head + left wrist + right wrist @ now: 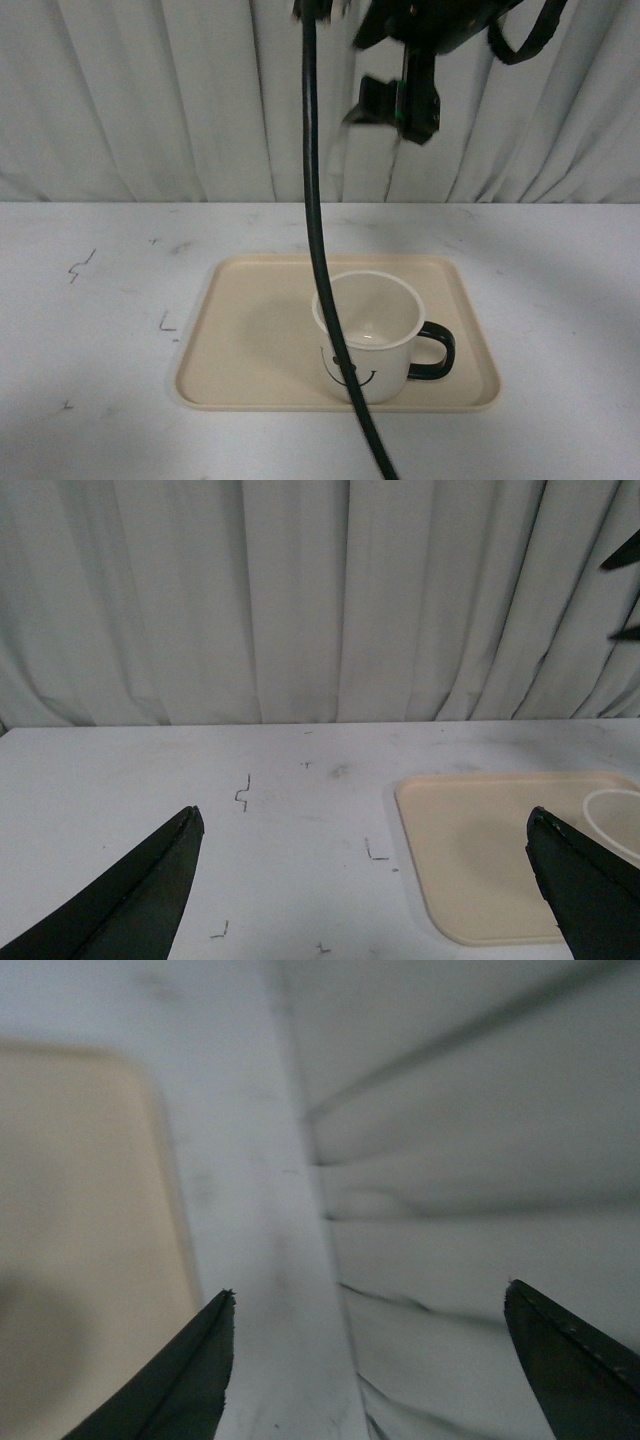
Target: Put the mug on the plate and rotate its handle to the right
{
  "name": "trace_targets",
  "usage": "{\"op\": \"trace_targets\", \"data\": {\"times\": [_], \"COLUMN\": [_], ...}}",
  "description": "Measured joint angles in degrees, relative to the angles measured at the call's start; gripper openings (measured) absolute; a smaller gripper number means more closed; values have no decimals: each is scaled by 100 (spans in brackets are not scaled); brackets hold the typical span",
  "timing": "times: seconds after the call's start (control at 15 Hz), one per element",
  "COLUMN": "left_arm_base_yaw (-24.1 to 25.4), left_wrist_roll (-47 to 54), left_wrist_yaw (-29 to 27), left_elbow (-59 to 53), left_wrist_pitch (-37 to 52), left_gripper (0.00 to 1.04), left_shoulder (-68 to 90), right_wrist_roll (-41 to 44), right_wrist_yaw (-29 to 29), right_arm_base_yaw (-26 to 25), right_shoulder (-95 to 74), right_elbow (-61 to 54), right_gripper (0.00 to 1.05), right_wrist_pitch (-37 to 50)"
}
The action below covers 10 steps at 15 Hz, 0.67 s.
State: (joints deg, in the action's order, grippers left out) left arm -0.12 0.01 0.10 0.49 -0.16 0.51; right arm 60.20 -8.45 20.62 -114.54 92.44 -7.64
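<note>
Mug (368, 338) sits upright on the plate (250, 340), front-right area, smiley facing us, handle (436, 352) pointing right, so the task looks done to us. Right pincer (400, 105) hangs high above the plate, spread and empty. Left pincer (365, 880) is spread too, over the surface (100, 300) left of the plate. Main risk we see: the black cable (318, 250) hangs across our view of the mug, and any arm move could drag it, hiding more of the mug.

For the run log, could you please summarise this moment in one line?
mug: upright on plate | handle: right | left gripper: open | right gripper: open, raised
</note>
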Motion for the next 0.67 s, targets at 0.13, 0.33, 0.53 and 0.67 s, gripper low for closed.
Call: {"op": "trace_targets", "data": {"times": [0.13, 0.33, 0.53, 0.67], "left_arm_base_yaw": [0, 0, 0, 0], "left_wrist_roll": [-2, 0, 0, 0], "left_wrist_yaw": [-13, -11, -11, -11], "left_elbow": [0, 0, 0, 0], "left_wrist_pitch": [-4, -4, -4, -4], "left_gripper": [98, 98, 98, 98], "left_shoulder": [0, 0, 0, 0], "right_wrist_roll": [-2594, -4951, -5775, -5888], "right_wrist_yaw": [1873, 2317, 1888, 1753], "right_arm_base_yaw": [-177, -776, -918, -1152], "right_shoulder": [997, 1810, 2822, 3235], "right_elbow": [-2328, -4614, -6216, -6876], "right_gripper": [59, 32, 2, 2], "right_wrist_pitch": [3058, 5589, 6518, 6572]}}
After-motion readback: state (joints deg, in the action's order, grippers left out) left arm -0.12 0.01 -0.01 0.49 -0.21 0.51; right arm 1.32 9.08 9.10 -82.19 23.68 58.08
